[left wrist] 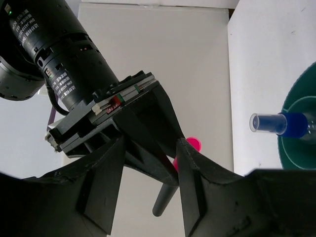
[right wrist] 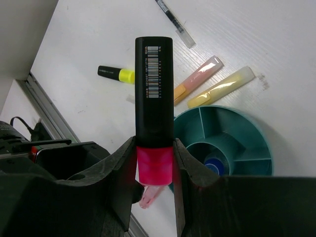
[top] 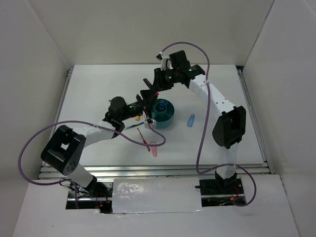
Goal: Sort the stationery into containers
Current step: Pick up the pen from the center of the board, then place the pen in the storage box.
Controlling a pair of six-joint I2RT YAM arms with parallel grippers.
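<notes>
— White flat surface: what hems it in?
— White walls on the left, back and right, and a metal rail along the near edge. All stand well apart from the round teal plastic organiser bowl, which sits near the middle.
— What is in the bowl?
— A blue marker with a clear cap, in the central cup.
— And the arms?
— Both crowd the bowl's left side. The right gripper has its jaws clamped on the pink end of a black-bodied pink marker, held above the surface just beside the rim. The left gripper has its jaws apart, facing the right one.
— Loose items?
— A pale pink marker and a pale yellow marker lie side by side just beside the rim, with a black-capped yellow marker near them. A light-blue marker lies right of the bowl. A thin red pen and a stubby pink marker lie toward the rail.
</notes>
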